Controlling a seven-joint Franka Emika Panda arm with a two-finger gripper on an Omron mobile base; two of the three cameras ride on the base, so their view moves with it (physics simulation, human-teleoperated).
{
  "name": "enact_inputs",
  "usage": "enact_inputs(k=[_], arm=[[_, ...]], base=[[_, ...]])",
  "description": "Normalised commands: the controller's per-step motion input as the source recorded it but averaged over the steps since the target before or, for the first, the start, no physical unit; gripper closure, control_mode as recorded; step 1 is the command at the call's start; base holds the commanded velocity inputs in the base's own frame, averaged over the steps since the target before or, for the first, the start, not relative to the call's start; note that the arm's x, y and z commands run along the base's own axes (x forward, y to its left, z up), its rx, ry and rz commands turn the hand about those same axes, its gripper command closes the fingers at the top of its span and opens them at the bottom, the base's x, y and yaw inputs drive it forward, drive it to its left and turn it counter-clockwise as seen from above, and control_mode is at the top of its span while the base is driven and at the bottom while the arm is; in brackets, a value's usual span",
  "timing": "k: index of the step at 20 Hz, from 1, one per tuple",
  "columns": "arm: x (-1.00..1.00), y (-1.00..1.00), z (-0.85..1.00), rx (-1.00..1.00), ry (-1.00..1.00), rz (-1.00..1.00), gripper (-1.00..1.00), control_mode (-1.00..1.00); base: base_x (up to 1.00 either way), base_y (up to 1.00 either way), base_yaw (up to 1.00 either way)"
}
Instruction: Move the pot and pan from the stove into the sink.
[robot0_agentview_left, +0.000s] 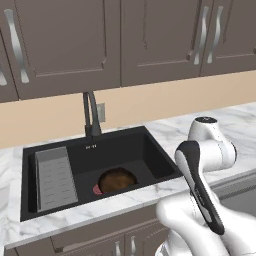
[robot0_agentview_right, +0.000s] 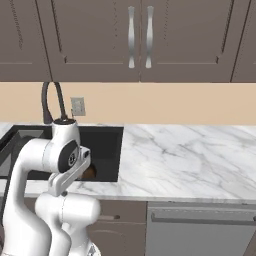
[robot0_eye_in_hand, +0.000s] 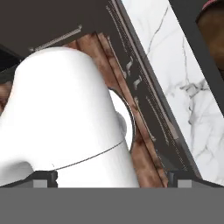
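Pan (robot0_agentview_left: 116, 180) down in the sink (robot0_agentview_left: 150, 150), right of the ribbed tray (robot0_agentview_left: 54, 177), below the faucet (robot0_agentview_left: 90, 115). Fingers (robot0_eye_in_hand: 43, 178) spread wide, empty, aimed at cabinet fronts and marble counter (robot0_eye_in_hand: 175, 78).

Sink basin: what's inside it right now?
Inside the sink lies the pan, brownish inside showing, near the front wall, beside the ribbed drain tray on the left. The front rim hides the pan's near edge. No pot is visible in it.
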Motion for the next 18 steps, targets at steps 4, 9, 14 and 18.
enact_inputs(k=[4,9,14,18], arm=[[-0.37,-0.08,0.02,0.05,-0.36,0.0,-1.0,-1.0],[0.0,0.0,0.0,0.0,0.0,0.0,-1.0,1.0],[0.0,0.0,0.0,0.0,0.0,0.0,-1.0,1.0],[0.0,0.0,0.0,0.0,0.0,0.0,-1.0,1.0]], base=[[0.0,0.0,0.0],[0.0,0.0,0.0],[-0.38,0.01,0.11],[-0.42,0.0,0.32]])
